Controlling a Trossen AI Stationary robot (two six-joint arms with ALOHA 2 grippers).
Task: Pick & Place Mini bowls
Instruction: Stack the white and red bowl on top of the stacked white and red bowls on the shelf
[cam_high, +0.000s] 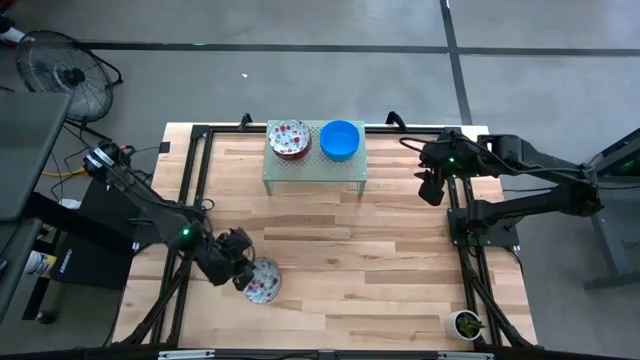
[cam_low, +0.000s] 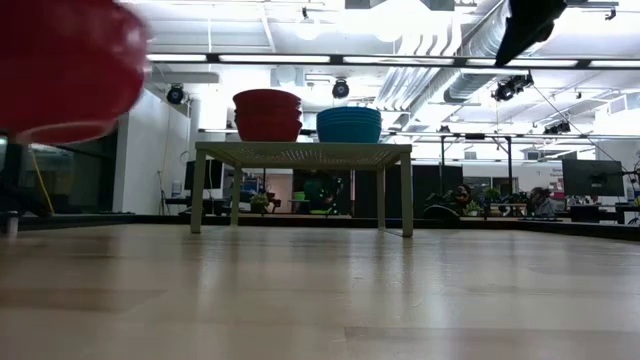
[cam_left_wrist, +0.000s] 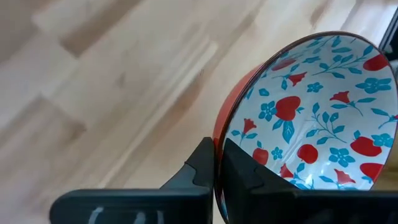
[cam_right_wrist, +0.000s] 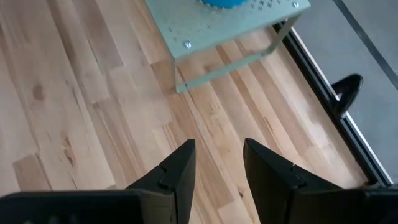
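The pale green perforated rack (cam_high: 314, 172) stands at the far middle of the wooden table (cam_high: 330, 250) and serves as reference. On its top sit two stacks of mini bowls side by side: a floral stack (cam_high: 289, 138) toward the left arm's side and a solid blue stack (cam_high: 340, 140) toward the right arm's side. In the low view the floral stack shows red outer walls (cam_low: 266, 115) and the blue stack (cam_low: 348, 124) stands just beside it, both raised on the rack's legs.

The left arm reaches out low over the table, well apart from the rack, toward the near left part of the board. The left gripper (cam_left_wrist: 217, 167) is clamped on the rim of one floral bowl (cam_left_wrist: 314, 118), one finger inside and one outside the wall. The bowl is tilted, its white interior with red and blue flowers facing the wrist camera. From above, this bowl (cam_high: 262, 282) lies just beside the gripper's tip.

The right arm waits folded at the rack's right side. The right gripper (cam_right_wrist: 219, 163) is parted and holds nothing, over bare wood near the rack's corner leg.
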